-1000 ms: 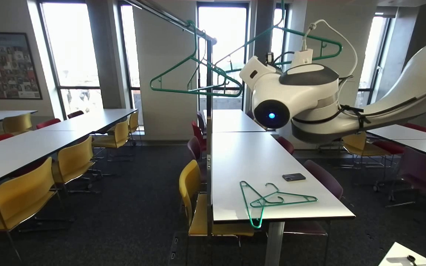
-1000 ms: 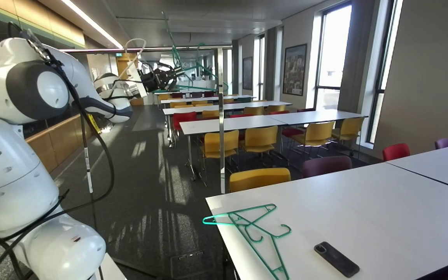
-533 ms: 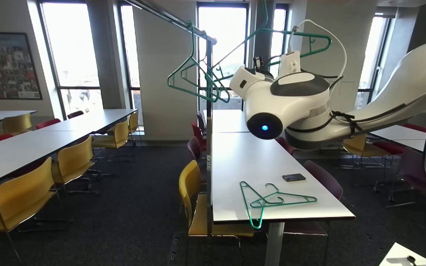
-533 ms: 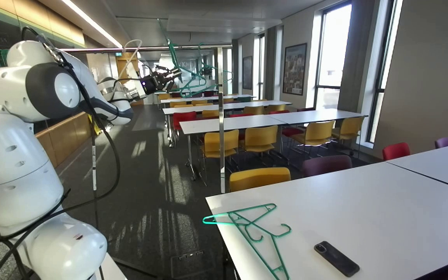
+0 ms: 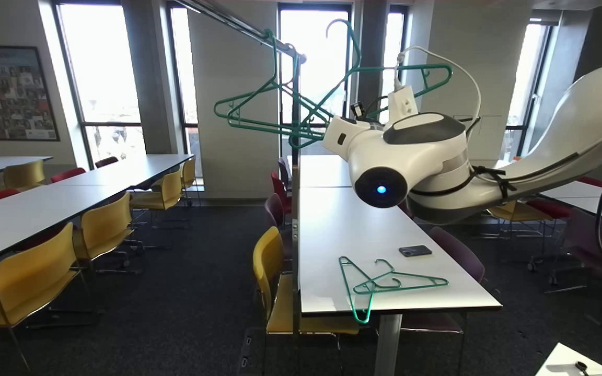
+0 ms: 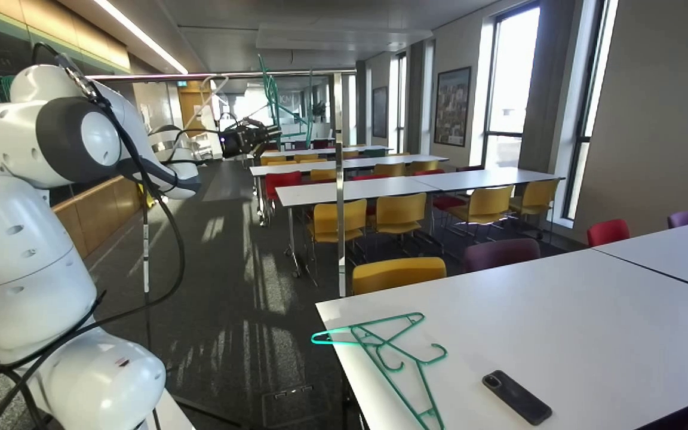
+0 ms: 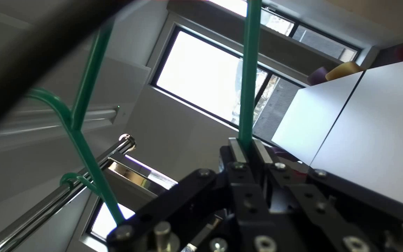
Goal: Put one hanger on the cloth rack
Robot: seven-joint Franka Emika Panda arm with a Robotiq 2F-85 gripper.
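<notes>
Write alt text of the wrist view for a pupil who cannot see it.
Dark pincer shut on a green hanger's bar, a bright window beyond. The cloth rack's shiny rail slants up from lower left; a white table shows at right.

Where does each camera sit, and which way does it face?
An exterior view, off the end of the table, faces windows; arm at right.
An exterior view, beside it, faces yellow chairs, windows to the right; arm and end effector at left.
The wrist view, just behind the end effector gripping a hanger, faces windows.
Both exterior views share the arm, rack and phone.
</notes>
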